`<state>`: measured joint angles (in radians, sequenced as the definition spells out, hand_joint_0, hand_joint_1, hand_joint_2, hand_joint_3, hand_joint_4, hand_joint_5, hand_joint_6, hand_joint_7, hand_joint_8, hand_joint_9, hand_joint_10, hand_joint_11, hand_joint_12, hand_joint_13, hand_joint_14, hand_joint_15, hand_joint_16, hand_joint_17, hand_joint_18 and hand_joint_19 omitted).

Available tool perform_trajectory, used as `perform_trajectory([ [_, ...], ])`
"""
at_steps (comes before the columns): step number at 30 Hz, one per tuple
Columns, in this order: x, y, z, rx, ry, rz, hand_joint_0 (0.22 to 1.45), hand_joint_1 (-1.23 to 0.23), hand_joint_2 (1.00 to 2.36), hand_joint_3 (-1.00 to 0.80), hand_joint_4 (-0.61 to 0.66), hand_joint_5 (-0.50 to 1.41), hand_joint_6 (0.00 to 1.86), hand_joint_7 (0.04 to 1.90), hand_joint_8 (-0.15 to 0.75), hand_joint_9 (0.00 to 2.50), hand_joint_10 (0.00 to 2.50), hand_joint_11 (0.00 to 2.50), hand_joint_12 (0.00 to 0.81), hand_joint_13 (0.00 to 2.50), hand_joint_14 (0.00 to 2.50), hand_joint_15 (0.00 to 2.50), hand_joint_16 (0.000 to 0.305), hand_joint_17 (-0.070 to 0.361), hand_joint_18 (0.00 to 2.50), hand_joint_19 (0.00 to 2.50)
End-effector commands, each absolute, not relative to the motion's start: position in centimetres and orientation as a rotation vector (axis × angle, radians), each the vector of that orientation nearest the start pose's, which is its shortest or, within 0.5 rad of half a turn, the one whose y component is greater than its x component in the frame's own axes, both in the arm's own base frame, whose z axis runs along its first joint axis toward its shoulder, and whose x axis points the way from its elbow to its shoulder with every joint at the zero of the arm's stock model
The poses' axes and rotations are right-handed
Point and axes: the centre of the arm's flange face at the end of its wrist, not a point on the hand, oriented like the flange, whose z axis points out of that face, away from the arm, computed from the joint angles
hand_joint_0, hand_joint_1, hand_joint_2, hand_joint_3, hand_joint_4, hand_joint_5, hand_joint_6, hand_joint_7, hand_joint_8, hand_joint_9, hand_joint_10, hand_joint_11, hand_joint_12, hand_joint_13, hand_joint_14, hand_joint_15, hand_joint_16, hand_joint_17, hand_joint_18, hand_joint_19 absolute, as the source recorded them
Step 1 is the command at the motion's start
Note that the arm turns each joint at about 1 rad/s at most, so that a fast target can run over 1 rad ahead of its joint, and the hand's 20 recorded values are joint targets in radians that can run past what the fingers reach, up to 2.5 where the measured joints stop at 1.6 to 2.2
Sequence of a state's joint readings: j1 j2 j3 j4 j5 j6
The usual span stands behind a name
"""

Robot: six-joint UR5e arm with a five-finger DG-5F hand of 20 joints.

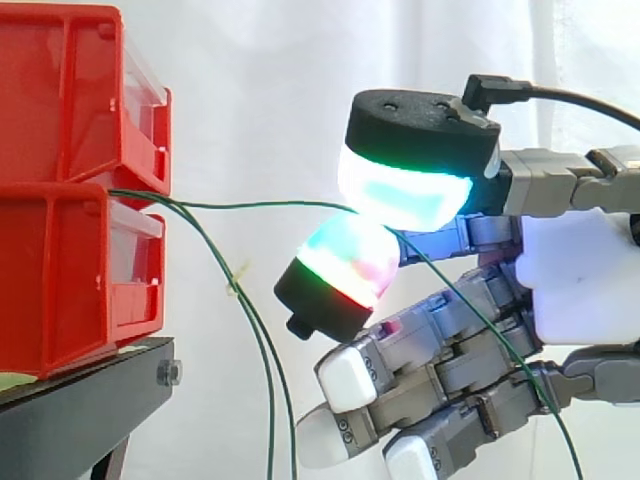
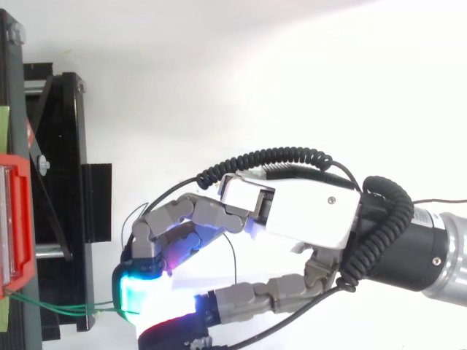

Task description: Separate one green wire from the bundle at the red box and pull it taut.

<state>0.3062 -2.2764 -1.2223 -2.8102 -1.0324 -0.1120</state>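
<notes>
Several thin green wires leave the gap between the two stacked red bins (image 1: 60,110). One green wire (image 1: 250,205) runs almost level and straight from the bins to my hand (image 1: 580,270). It is pinched between two glowing fingertips (image 1: 400,195), then trails down past the palm to the lower right. The other green wires (image 1: 255,330) hang loose in a curve below, with a small yellowish tag on them. From above, the hand (image 2: 306,211) reaches left and the green wires (image 2: 66,308) span from its glowing tips to the red bin (image 2: 18,219).
The red bins rest on a black stand (image 1: 80,410), whose frame (image 2: 62,146) runs along the left edge from above. A white curtain hangs behind. The other fingers curl below the pinch, clear of the hanging wires.
</notes>
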Motion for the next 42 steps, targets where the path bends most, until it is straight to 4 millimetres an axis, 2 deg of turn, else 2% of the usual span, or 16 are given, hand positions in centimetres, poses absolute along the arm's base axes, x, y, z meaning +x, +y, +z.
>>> perform_trajectory([
  [1, 74.8, 4.6, 24.7, 1.244, 1.122, 0.936, 0.60, -0.76, 1.02, 0.02, -0.07, -0.13, 0.88, 1.18, 0.326, 0.96, 0.01, 0.47, 0.341, 0.75, 0.01, 0.22, 0.050, 0.113, 0.81, 0.30],
  [42, 74.7, 5.6, 24.7, 1.238, 1.132, 0.947, 0.60, -0.76, 1.02, 0.02, -0.08, -0.13, 0.88, 1.18, 0.323, 0.95, 0.01, 0.46, 0.341, 0.74, 0.01, 0.22, 0.050, 0.113, 0.81, 0.30],
])
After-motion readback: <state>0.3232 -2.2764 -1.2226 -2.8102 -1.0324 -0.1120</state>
